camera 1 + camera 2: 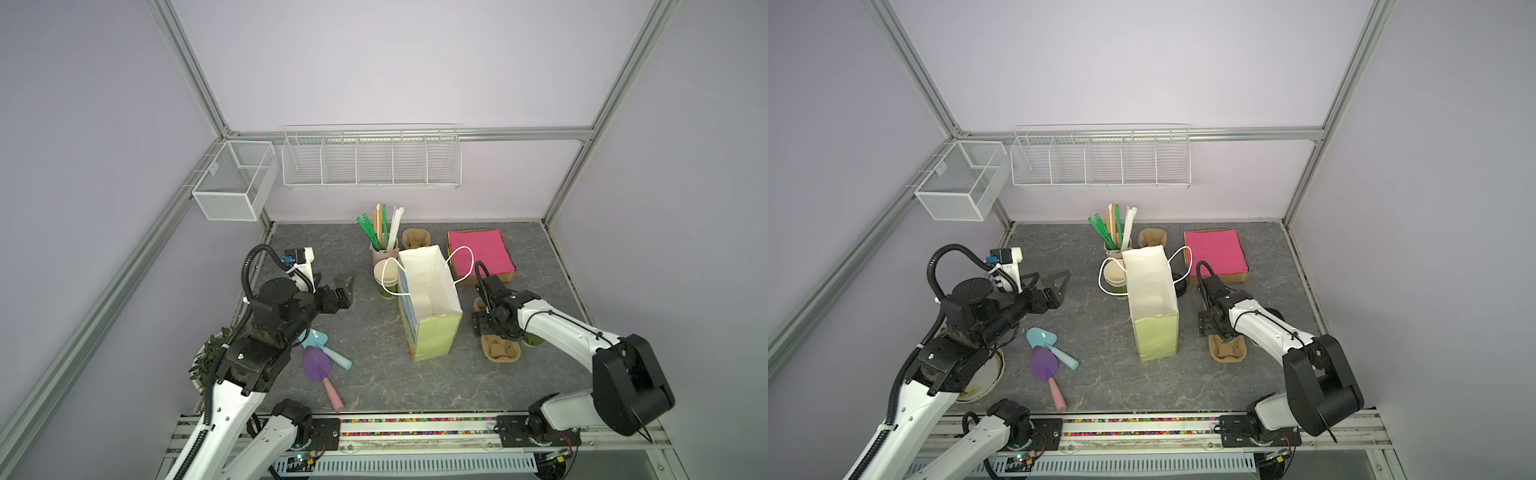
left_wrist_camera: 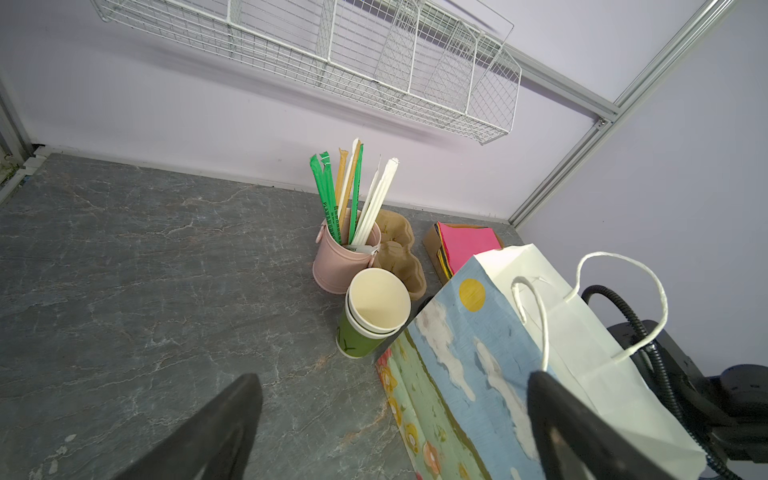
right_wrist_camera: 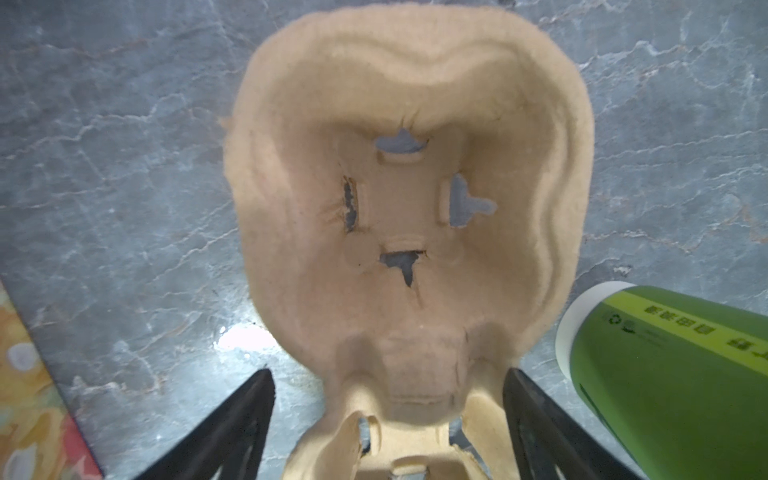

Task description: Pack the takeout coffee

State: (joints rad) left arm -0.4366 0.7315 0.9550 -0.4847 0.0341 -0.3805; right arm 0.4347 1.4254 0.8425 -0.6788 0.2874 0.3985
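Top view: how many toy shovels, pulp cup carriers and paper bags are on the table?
Toy shovels: 2, teal and purple
Pulp cup carriers: 2, back and front right
Paper bags: 1
Total: 5

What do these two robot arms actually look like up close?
The left arm and right arm have white shells with black joints. Black ribbed cable hoses loop over each wrist. The left gripper and right gripper carry black triangular fingers.

The cup carrier (image 3: 407, 208) is rough, matt moulded pulp; the veined tabletop (image 3: 104, 166) has a slight sheen. The green cup (image 3: 665, 374) looks like smooth paper, perhaps coated.
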